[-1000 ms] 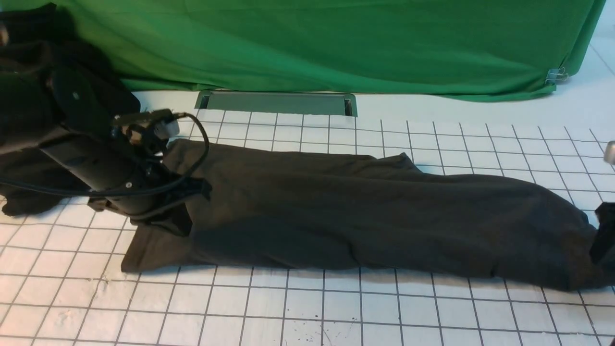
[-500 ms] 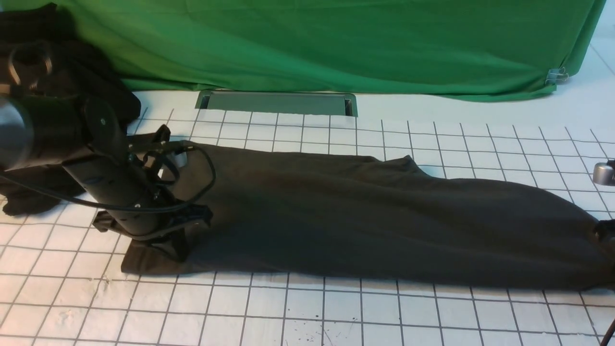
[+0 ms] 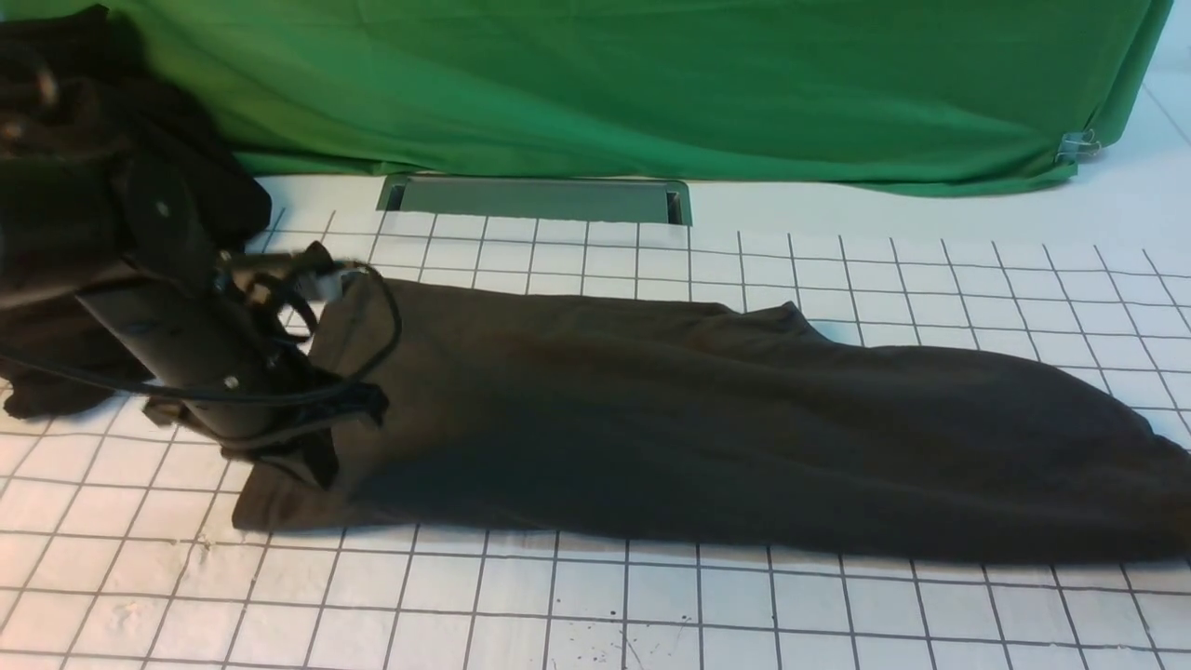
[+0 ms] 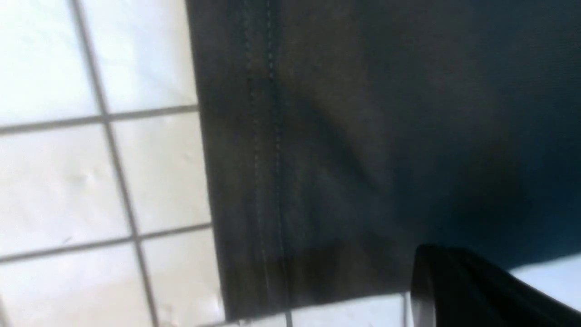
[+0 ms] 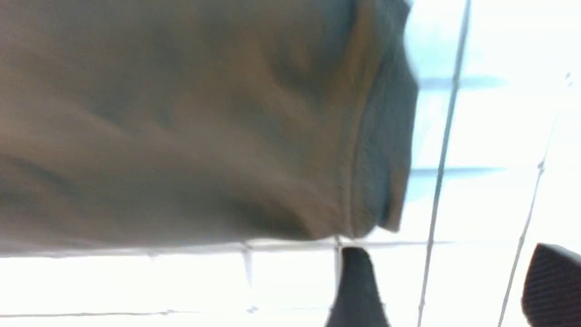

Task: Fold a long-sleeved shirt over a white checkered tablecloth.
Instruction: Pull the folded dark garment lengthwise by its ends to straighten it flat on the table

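Observation:
The long-sleeved shirt (image 3: 707,419) lies folded into a long dark strip across the white checkered tablecloth (image 3: 651,605), print and label hidden. My left gripper (image 3: 314,465) hangs just over the strip's left end. In the left wrist view its dark fingers (image 4: 454,281) read as one closed mass at the stitched hem (image 4: 263,159), with no cloth seen between them. My right gripper (image 5: 454,281) is out of the front view. It stands open over bare tablecloth (image 5: 490,136), beside the ribbed end of the shirt (image 5: 181,127), touching nothing.
A green fabric drape (image 3: 651,84) closes off the back. A deeper-black garment (image 3: 46,386) is heaped at the far left behind my left arm. A metal slot (image 3: 535,198) is set into the table past the cloth's far edge.
The right gripper, seen at the right edge by the shirt's end, has left the front view. The left arm dipped onto the shirt's left end, then rose and drew back left.

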